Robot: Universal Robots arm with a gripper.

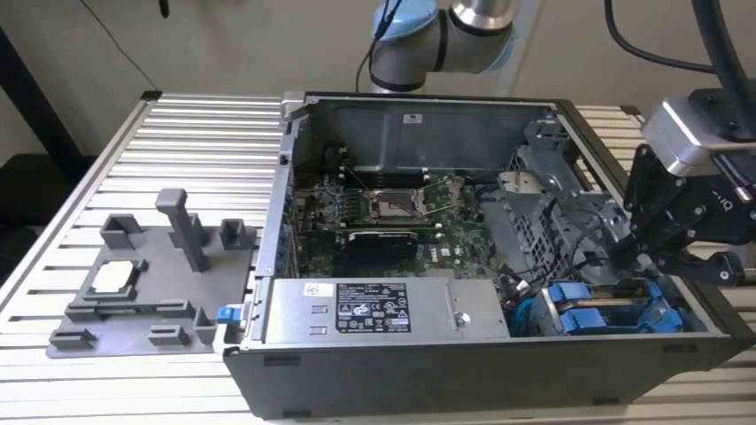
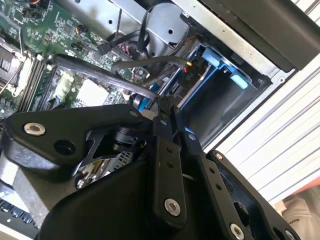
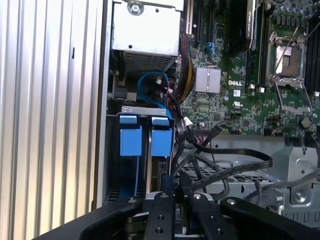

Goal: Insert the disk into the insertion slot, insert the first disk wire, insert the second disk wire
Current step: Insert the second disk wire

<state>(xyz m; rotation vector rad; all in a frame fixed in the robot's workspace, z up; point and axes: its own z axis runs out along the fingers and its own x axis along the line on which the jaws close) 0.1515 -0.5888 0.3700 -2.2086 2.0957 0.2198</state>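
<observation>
Cables are the business now, by the look of it: the gripper [image 1: 638,257] hangs low over the drive bay at about four o'clock in the open computer case [image 1: 390,372] in the exterior view, and both blue carriers [image 1: 608,312] sit side by side down in their slots. Seen from the first wrist view, the two blue ends [image 3: 145,137] stand parallel and level in the bay, so the disk looks seated, though which of the pair is the one just inserted I cannot tell. Jaws stand close together, nearly touching in both wrist views, fingertips [image 2: 165,112] pinched near a flat black cable [image 2: 105,75] that sweeps toward ten o'clock across the motherboard [image 2: 30,45]; whether they truly grip a connector or merely sit shut against it I cannot say, since the tip is masked by the linkage. My judgement: this is a wire-insertion step, early to midway through the task. Doing it well means keeping the plug square to the socket on the back of the drive, pressing straight along the socket's axis rather than at a slant, and keeping the loose loops of black wire [image 3: 225,165] near the cage out of the fingers' path. A tilted plug could jam or bend.
</observation>
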